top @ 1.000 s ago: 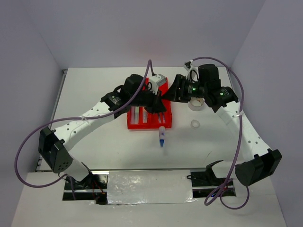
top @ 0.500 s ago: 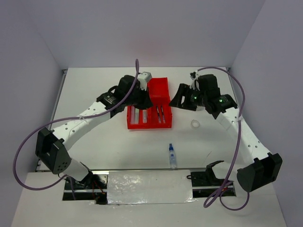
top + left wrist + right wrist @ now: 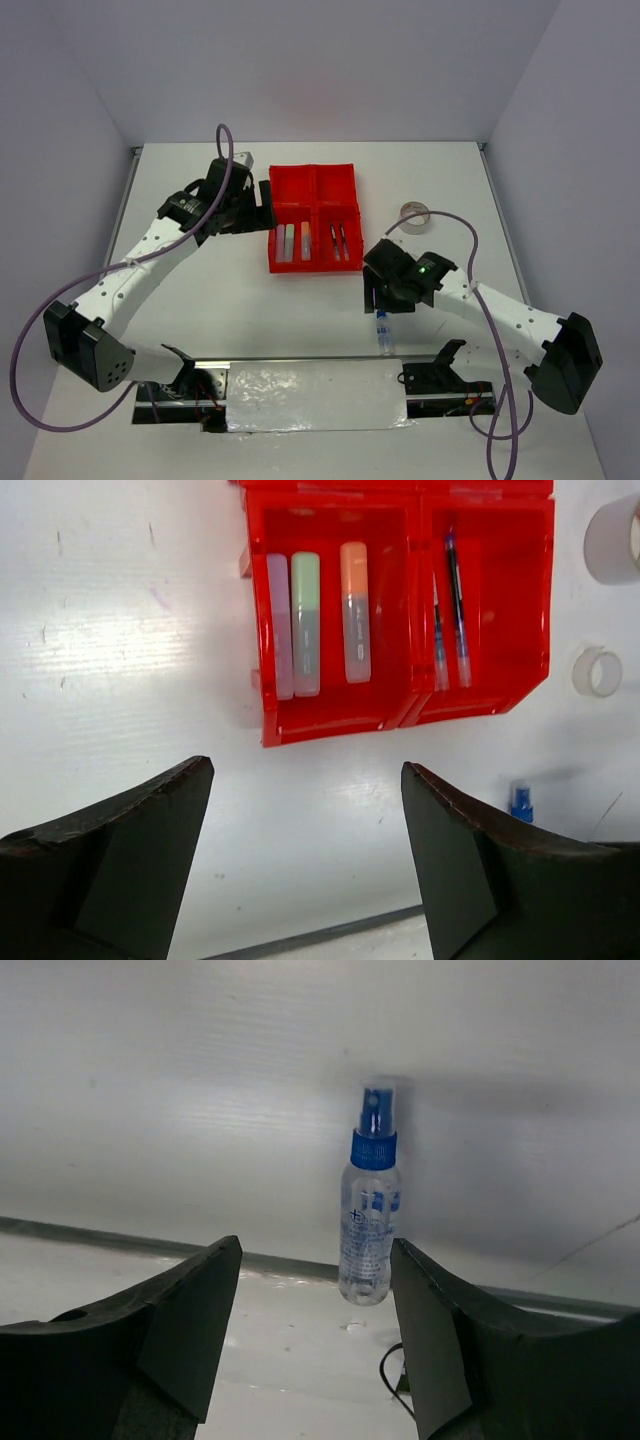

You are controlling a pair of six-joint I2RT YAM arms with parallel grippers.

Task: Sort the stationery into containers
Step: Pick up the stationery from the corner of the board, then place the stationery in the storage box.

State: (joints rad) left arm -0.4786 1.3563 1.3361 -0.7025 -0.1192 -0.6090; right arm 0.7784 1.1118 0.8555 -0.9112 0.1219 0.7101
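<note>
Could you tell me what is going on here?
Stationery is being sorted into a red tray. Three sticks and two pens lie in its near compartments. The right gripper, open, hangs over the blue-capped bottle at the near edge of the table; the left gripper, open and empty, hovers beside the tray. Tape roll and white ring lie outside it.

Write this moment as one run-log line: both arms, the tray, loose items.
left fingers: open, empty | right fingers: open, above bottle | tray: three sticks, two pens | tape roll, ring: on table
</note>
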